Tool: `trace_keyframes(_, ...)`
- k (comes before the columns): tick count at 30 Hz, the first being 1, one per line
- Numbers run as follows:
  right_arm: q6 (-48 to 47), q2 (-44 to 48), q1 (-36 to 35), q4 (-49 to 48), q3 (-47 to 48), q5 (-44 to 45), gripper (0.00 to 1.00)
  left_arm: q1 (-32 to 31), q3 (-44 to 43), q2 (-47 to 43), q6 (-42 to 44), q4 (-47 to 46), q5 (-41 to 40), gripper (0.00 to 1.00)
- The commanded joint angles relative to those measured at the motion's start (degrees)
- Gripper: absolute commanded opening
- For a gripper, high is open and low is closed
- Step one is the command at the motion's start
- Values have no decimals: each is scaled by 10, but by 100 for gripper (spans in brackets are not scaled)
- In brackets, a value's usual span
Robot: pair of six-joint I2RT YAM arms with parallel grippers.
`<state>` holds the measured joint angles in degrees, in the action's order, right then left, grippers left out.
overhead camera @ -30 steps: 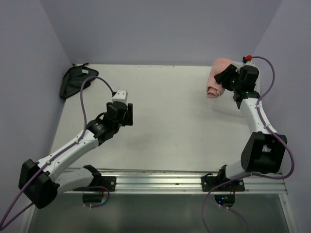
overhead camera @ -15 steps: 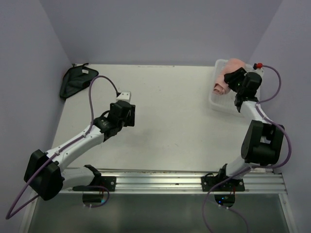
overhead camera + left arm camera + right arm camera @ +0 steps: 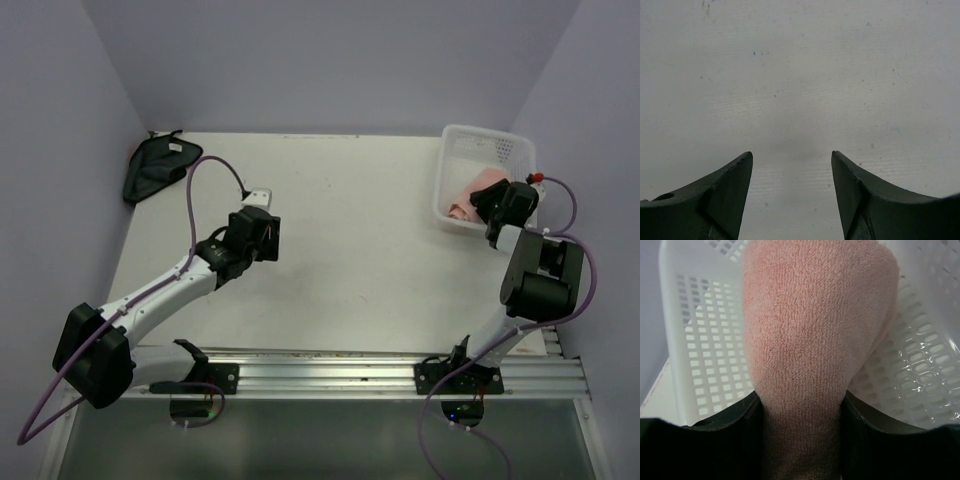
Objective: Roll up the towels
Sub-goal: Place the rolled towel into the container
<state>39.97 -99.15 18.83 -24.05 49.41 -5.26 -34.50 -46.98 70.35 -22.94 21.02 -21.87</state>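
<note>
Sticking straight out ahead of the right gripper, the salmon-pink towel is already a plump roll. Its long axis runs away from the fingers, which are closed about halfway on its near end, one on each flank. Below and beyond the roll is the white perforated basket. From above, the roll lies inside the basket's outline toward its near-left part, but I cannot tell whether it rests on the floor or hangs just above it. Letting go looks like the step in hand, and the basket walls close beside the fingers are what a withdrawing wrist could catch.

The blackish cloth is unrolled, bunched in the far left corner of the table. It is well apart from the left gripper, ahead of it and off to its left. The left arm is much the nearer one for it. Its jaws stand wide and hold nothing, with bare tabletop below them. Nothing stands between it and the cloth, though the side wall just beyond leaves little room for an approach from that side.
</note>
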Motion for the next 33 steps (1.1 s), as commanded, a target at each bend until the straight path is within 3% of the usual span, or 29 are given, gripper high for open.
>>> trace_keyframes(1, -22, 22, 9, 48, 23, 29, 1, 4, -2, -1, 5, -25, 15, 68)
trace_keyframes(4, -31, 19, 9, 130, 58, 46, 15, 4, 0, -7, 5, -25, 20, 69)
trace_keyframes(8, -38, 5, 9, 186, 92, 41, 45, 4, 8, -15, 2, -30, 28, 69)
trace_keyframes(11, -38, -10, 9, 210, 113, 32, 55, 4, 12, -15, -1, -32, 36, 69)
trace_keyframes(25, -44, -31, 9, 303, 165, 52, 72, 4, 13, -12, -1, -29, 52, 70)
trace_keyframes(26, -44, -31, 9, 306, 169, 52, 78, 4, 13, -12, -2, -30, 53, 70)
trace_keyframes(33, -50, -10, 8, 346, 190, 67, 82, 4, 13, -14, -3, -30, 60, 70)
